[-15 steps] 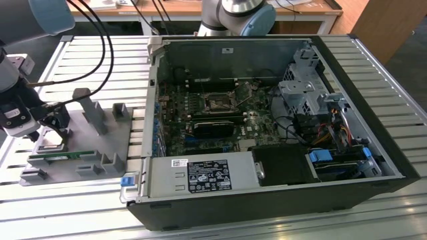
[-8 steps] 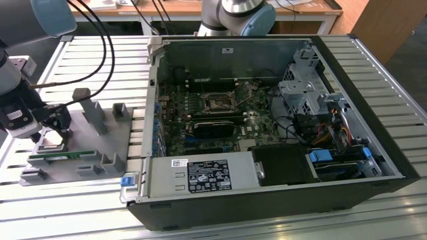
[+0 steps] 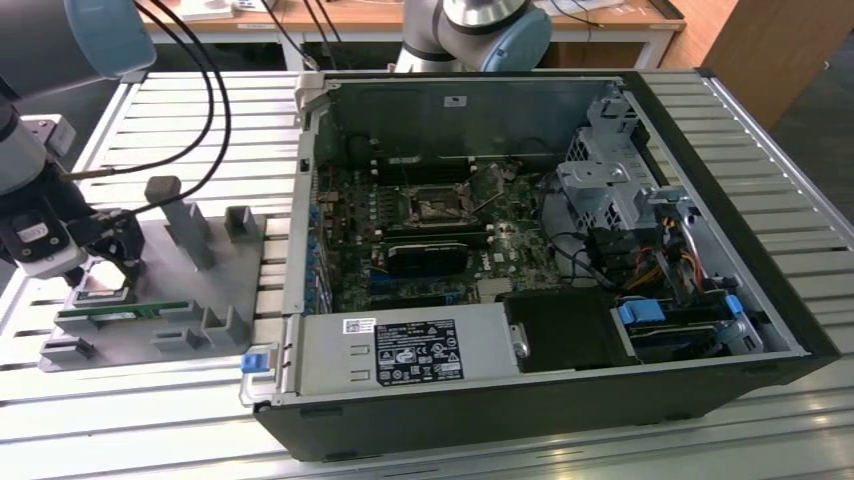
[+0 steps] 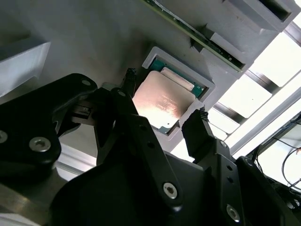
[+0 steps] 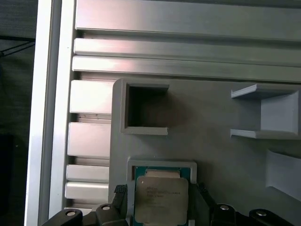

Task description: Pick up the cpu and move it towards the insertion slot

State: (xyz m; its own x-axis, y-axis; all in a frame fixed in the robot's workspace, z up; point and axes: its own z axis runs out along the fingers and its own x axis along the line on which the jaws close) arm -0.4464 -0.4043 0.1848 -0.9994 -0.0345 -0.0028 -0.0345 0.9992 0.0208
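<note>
Plainly found the cpu [image 4: 162, 101] seated flat in its pocket on the grey fixture [image 3: 200, 290], at the exterior view's lower left, well apart from the insertion slot [image 3: 437, 207] mid-frame. Saw the gripper [image 4: 164, 96] spread, straddling the chip, gripping nothing. Judged a skewed pinch likely to tip or jam it against the pocket wall. Noted the slatted metal table [image 3: 134, 400] beneath, the open computer case [image 3: 534, 420] beside, and a wooden desk [image 3: 360, 15] along the top edge.

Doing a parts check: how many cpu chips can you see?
1: the cpu lies in its pocket on the grey fixture, flanked by the open gripper. The computer case could hide others.
</note>
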